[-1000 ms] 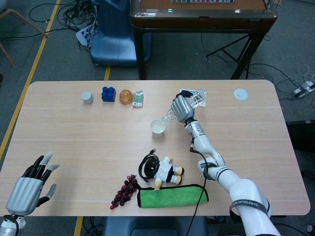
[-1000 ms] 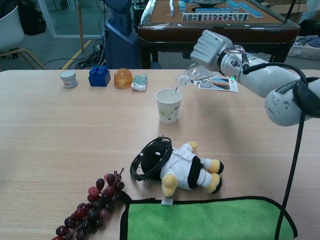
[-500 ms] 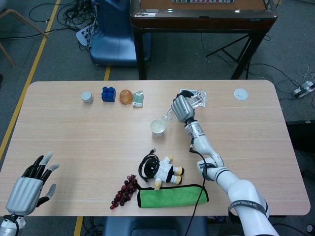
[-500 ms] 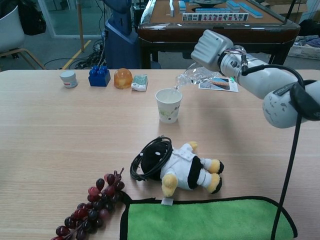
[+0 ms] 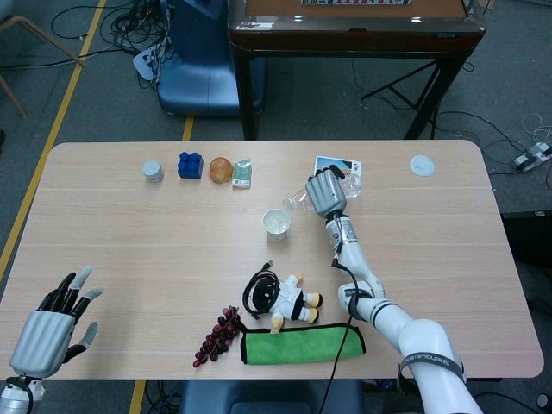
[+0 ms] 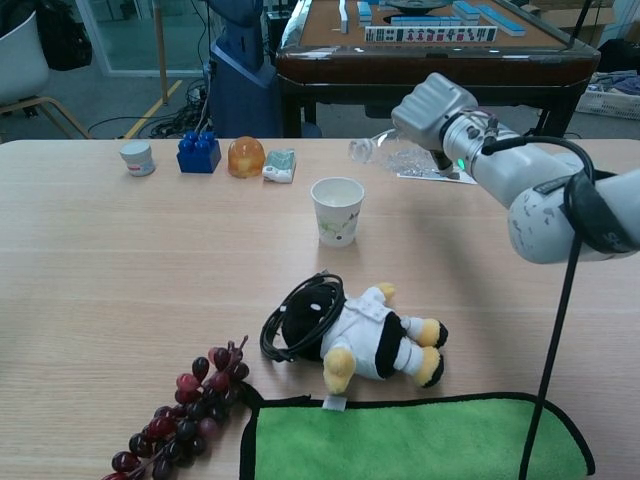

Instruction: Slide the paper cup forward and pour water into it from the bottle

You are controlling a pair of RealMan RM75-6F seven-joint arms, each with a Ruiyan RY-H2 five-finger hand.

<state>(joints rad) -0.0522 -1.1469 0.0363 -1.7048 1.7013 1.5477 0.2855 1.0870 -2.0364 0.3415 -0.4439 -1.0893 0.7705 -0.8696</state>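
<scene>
A white paper cup (image 5: 277, 223) (image 6: 338, 211) stands upright near the table's middle. My right hand (image 5: 324, 191) (image 6: 433, 109) grips a clear plastic bottle (image 6: 385, 154) (image 5: 297, 200), held nearly level with its mouth pointing left, up and to the right of the cup. No stream of water shows between the bottle and the cup. My left hand (image 5: 53, 325) hovers open at the table's near left corner, fingers spread, holding nothing; it does not show in the chest view.
Along the far edge sit a small grey jar (image 5: 153, 171), a blue block (image 5: 190, 165), an orange ball (image 5: 221, 169) and a small packet (image 5: 241, 174). A card (image 5: 335, 164) lies behind the bottle. A plush toy (image 6: 355, 334), grapes (image 6: 180, 415) and a green cloth (image 6: 410, 438) lie near.
The right hand has drawn the bottle back to the right and raised its mouth away from the cup's rim; the thin stream of water into the cup has stopped. The left hand is unmoved.
</scene>
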